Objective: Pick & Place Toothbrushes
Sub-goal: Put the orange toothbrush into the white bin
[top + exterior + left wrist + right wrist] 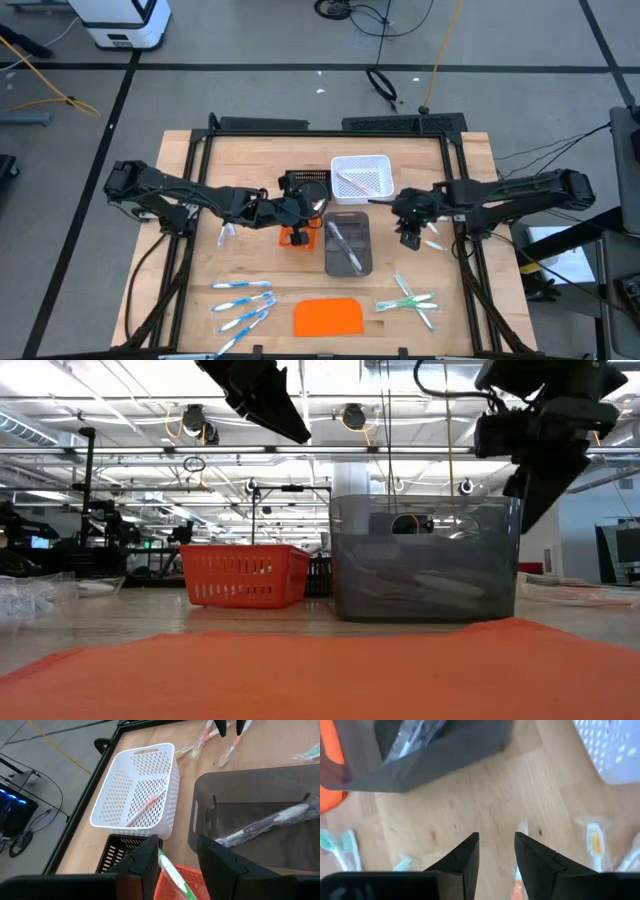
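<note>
Thin plastic, light and slippery, the green toothbrush point(172, 876) sits pinched mid-handle in the left gripper's point(172, 862) jaws over the orange tray point(298, 238), while the right gripper point(496, 851) hangs just right of the grey bin, jaws narrowly apart and empty.

Setting: robotics lab or industrial test floor, open-plan. Evidence: a wooden table point(330, 150) is sitting in a black metal frame point(300, 124) on a grey floor point(250, 40) marked with dark tape lines. Loose cables point(385, 85) are trailing at twelve o'clock of the table, a yellow cord point(437, 50) running beside them. A white wheeled unit point(120, 22) is standing at eleven o'clock. Overhead, ceiling rails point(150, 452) and strip lights point(60, 380) are stretching across a large hall (seen in the low view). Monitors point(40, 542) and cluttered benches point(60, 592) are showing at nine o'clock in the distance.
</note>
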